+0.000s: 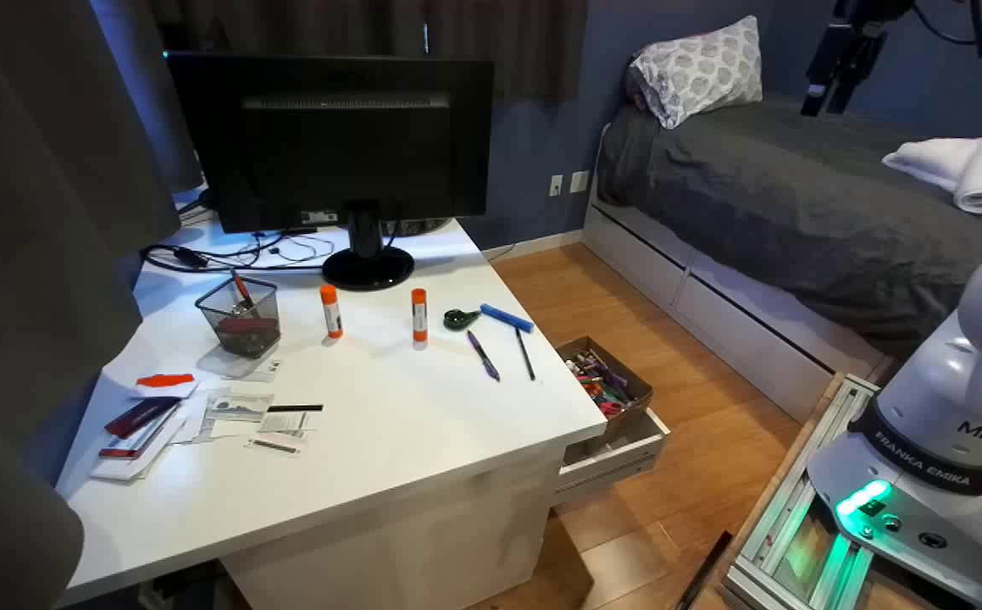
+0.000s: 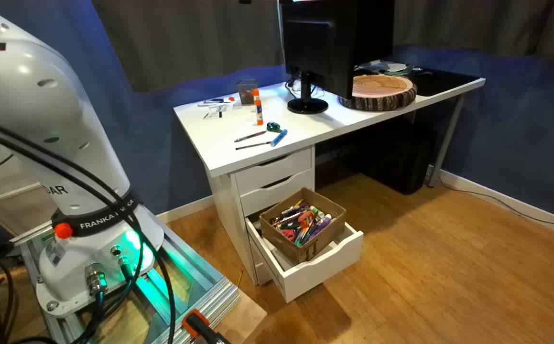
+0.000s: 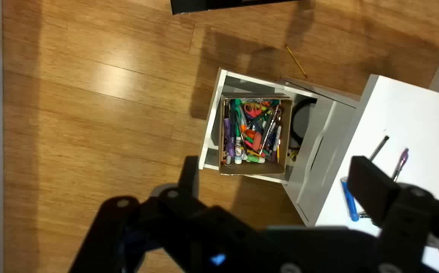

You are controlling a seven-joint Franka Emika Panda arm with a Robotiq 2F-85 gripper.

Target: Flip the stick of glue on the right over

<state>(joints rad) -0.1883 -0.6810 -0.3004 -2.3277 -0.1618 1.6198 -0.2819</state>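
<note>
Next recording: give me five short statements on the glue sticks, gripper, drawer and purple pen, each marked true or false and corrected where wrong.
1. In an exterior view, the right-hand glue stick stands upright on the desk. True.
2. The left-hand glue stick lies on its side. False: it stands upright too.
3. In the wrist view, the gripper is shut on a glue stick. False: it is open, holding nothing.
4. The drawer is pulled open, with a cardboard box in it. True.
5. The purple pen lies on the desk. True.
</note>
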